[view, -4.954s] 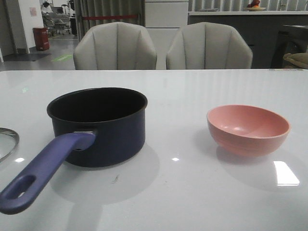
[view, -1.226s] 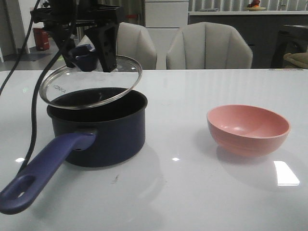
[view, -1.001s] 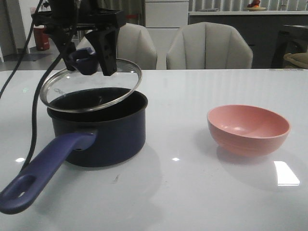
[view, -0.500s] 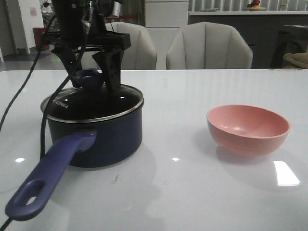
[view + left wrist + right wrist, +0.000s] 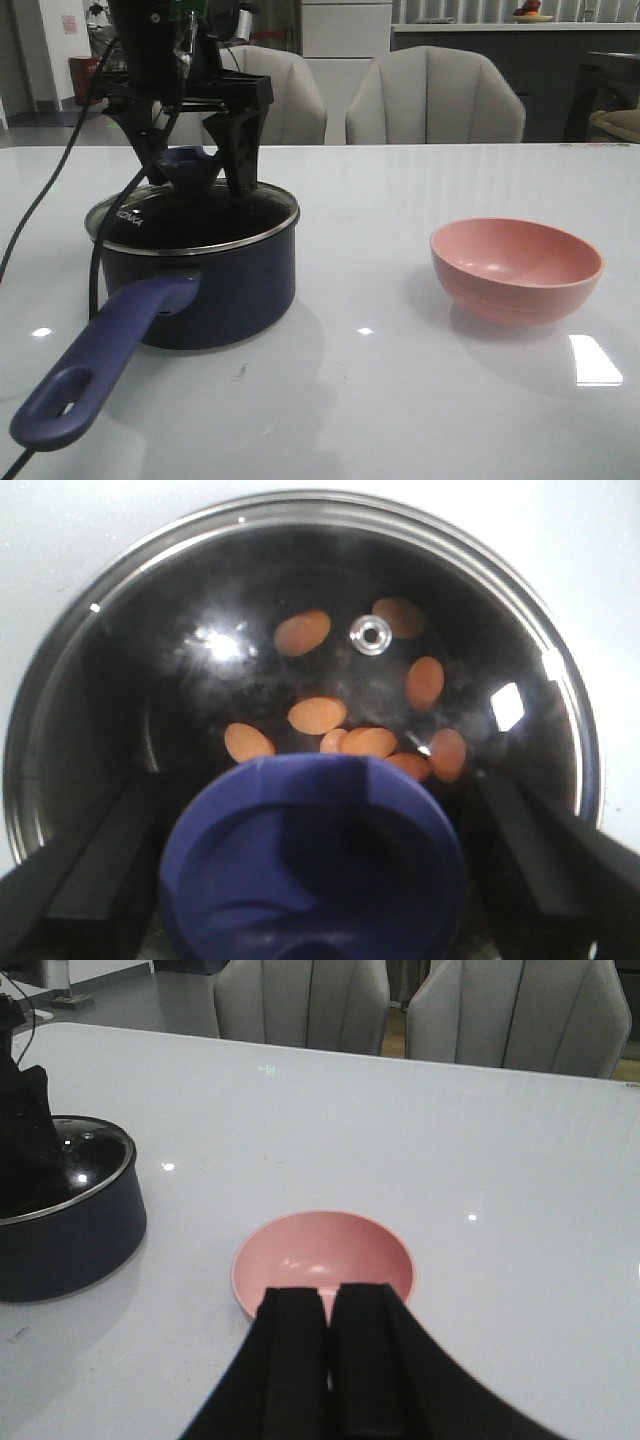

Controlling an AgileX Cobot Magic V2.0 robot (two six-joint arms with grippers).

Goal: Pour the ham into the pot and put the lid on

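Note:
The dark navy pot (image 5: pixel 200 290) stands at the table's left, its purple-blue handle (image 5: pixel 100 365) pointing to the front. The glass lid (image 5: pixel 190 222) with KONKA lettering lies flat on the pot's rim. My left gripper (image 5: pixel 196 180) straddles the blue knob (image 5: pixel 190 165), its jaws open with a small gap on each side. In the left wrist view several orange-pink ham pieces (image 5: pixel 316 715) show through the lid (image 5: pixel 480 630), beyond the knob (image 5: pixel 312 860). My right gripper (image 5: pixel 330 1305) is shut and empty, well back from the empty pink bowl (image 5: pixel 322 1256). It is out of the front view.
The pink bowl (image 5: pixel 516 268) sits at the table's right, well apart from the pot. Two grey chairs (image 5: pixel 435 95) stand behind the table's far edge. The left arm's cable (image 5: pixel 40 215) hangs down left of the pot. The pot also shows in the right wrist view (image 5: pixel 60 1240).
The left gripper lowered the tilted lid onto the pot, where it now lies flat. The pot and handle shifted slightly. The jaws have spread a little off the knob.

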